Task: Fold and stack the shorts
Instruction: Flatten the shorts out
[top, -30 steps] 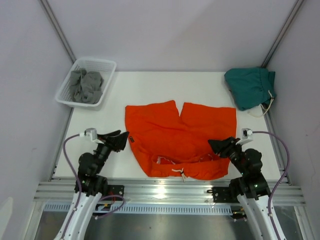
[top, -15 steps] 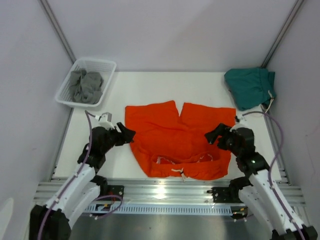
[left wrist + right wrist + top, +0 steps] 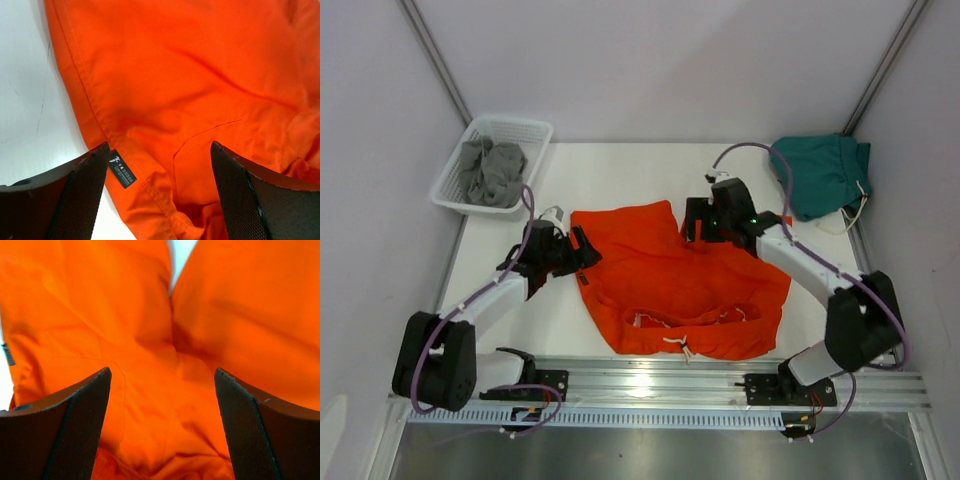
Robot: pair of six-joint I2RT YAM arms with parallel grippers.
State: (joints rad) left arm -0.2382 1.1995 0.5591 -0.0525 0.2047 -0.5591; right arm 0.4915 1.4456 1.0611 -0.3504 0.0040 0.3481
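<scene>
The orange shorts (image 3: 670, 280) lie spread flat mid-table, waistband with white drawstring toward the near edge, legs pointing away. My left gripper (image 3: 584, 252) is open at the shorts' left side seam; its wrist view shows the seam (image 3: 125, 145) and a small black label (image 3: 122, 169) between the fingers. My right gripper (image 3: 696, 222) is open above the split between the two legs, which shows in the right wrist view (image 3: 172, 347). The teal-green shorts (image 3: 820, 172) lie folded at the far right corner with a white drawstring hanging out.
A white basket (image 3: 535, 128) holding grey cloth (image 3: 492, 172) stands at the far left corner. Slanted frame posts rise at both back corners. The table's near edge is a metal rail (image 3: 650, 380).
Both arms have moved: the left gripper came down at the shorts' left seam, the right swung up and left over the crotch split. The shorts have not moved.
</scene>
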